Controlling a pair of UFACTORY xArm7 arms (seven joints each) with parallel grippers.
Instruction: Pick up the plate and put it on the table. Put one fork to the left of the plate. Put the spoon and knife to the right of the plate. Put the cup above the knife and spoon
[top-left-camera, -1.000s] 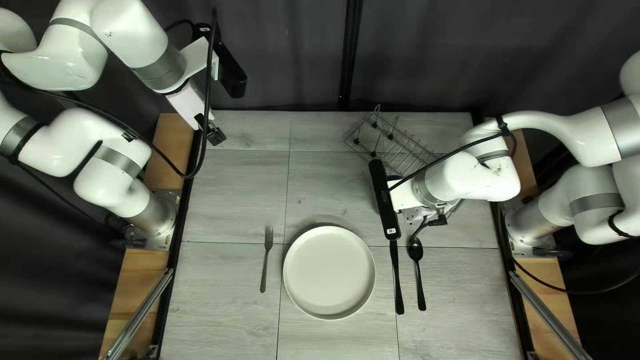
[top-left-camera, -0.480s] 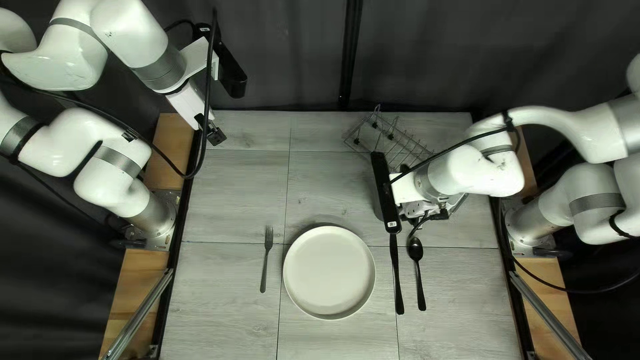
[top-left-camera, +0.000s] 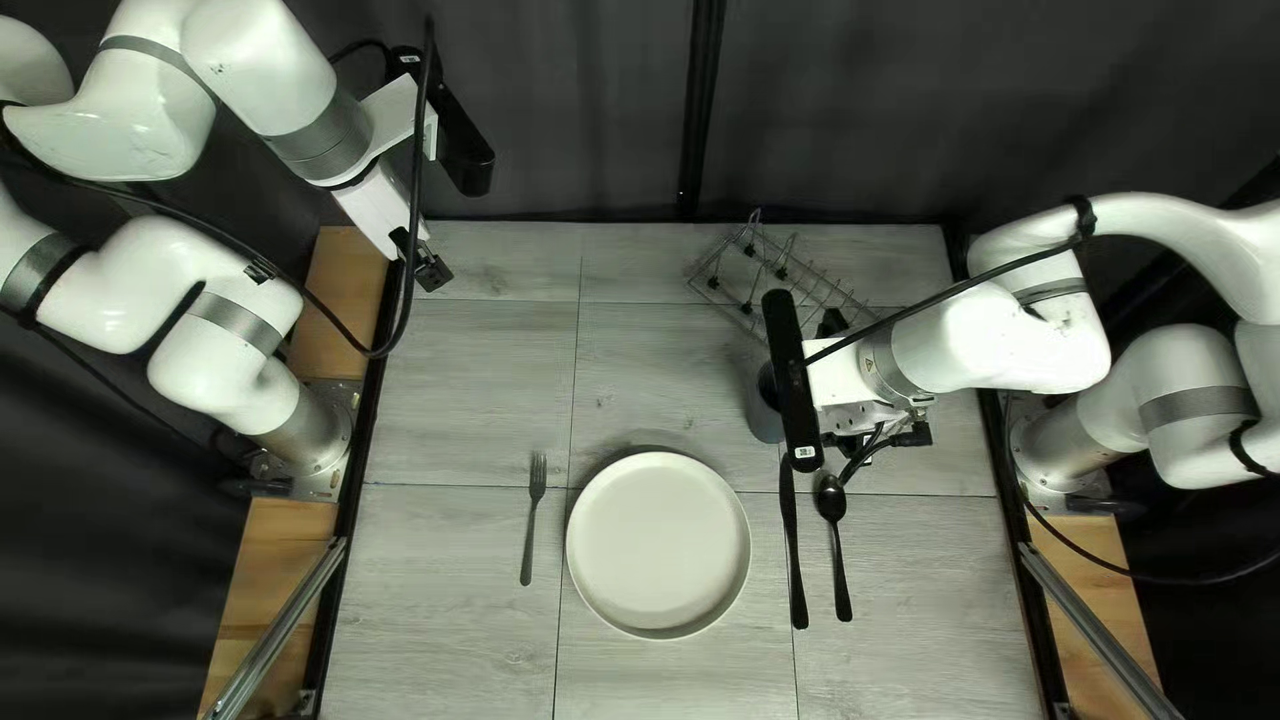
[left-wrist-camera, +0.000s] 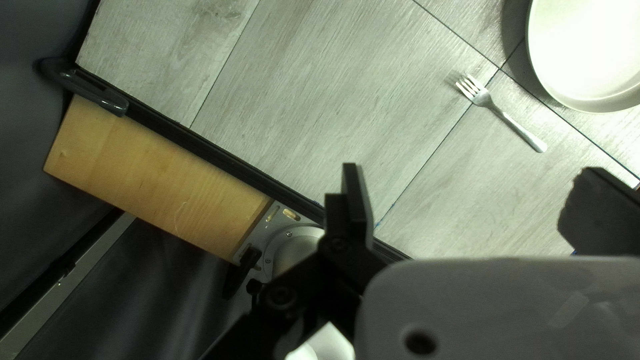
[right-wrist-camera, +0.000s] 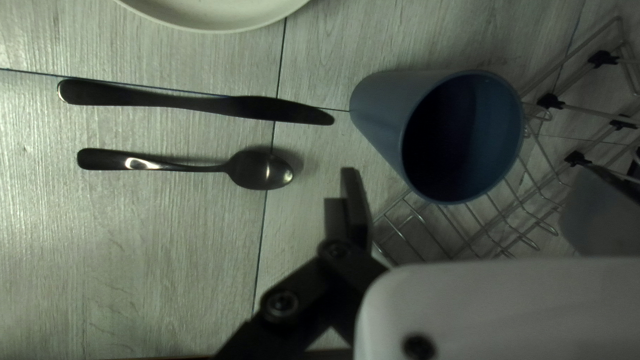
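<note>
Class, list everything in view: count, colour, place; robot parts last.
Plate: one, cream, near middle.
Fork: one, silver, left of plate.
Knife: one, black, right of plate.
Spoon: one, dark, right of knife.
Cup: one, blue-grey, beyond knife.
Wire rack: one, metallic, toward far right.
Table: one, grey, centre.
Wood sections: four, tan, table's sides.
Metal rails: two, silver, near sides.
Curtain: one, dark, behind table.
Cables: several, black, along arms.
Arms: two, white, either side.
Left gripper: one, black, arm's end.
Right gripper: one, black, arm's end.
</note>
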